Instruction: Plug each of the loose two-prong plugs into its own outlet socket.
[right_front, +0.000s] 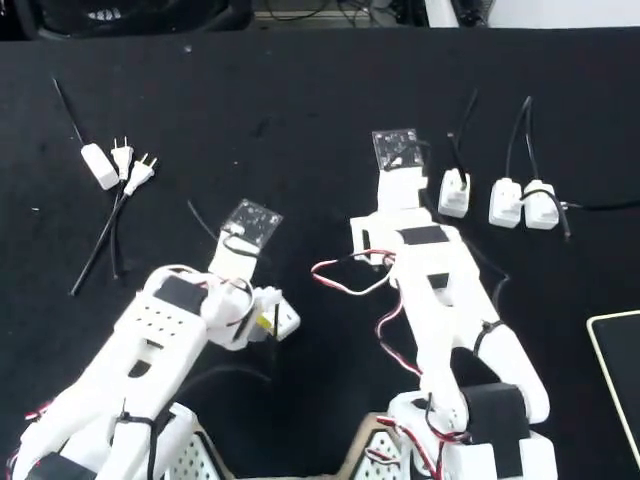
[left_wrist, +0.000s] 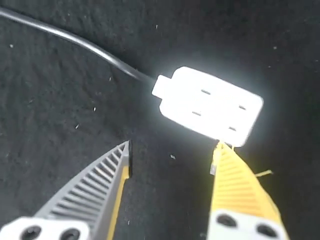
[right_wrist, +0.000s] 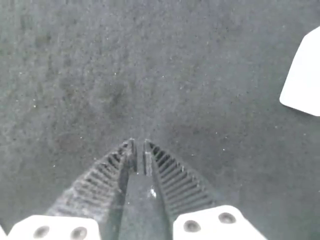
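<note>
Surface: a black cloth-covered table (right_front: 300, 80) carried everything.

Left gripper: the left gripper (left_wrist: 172, 147) hung low over the cloth in the left half of the table. Its jaws were released with a wide gap, and nothing sat between them.

Socket under the left arm: a white rectangular outlet socket block (left_wrist: 207, 107) lay flat on the cloth just ahead of the spread fingers, slots facing up and unfilled. A thin black cord (left_wrist: 75, 40) ran away from its narrow end. One ribbed fingertip (left_wrist: 220, 155) stood at the block's near corner, and whether they touched could not be told.

Loose plugs: two white two-prong plugs (right_front: 122, 155) lay side by side at the far left of the table, well apart from both arms. Their prongs pointed away from the arms and their black cords trailed back toward the near edge.

Beside the plugs: a white oblong block (right_front: 100, 166) on its own cord lay just beside them.

Right gripper: the right gripper (right_wrist: 137, 145) was over bare cloth near the table's middle, jaws clenched on nothing.

Right group: three white corded blocks (right_front: 505, 202) lay in a row at the far right, the nearest just beside the right gripper. Whether plugs sat in them could not be told.

Edge: a flat dark panel with a pale rim (right_front: 598, 380) lay at the right edge.
</note>
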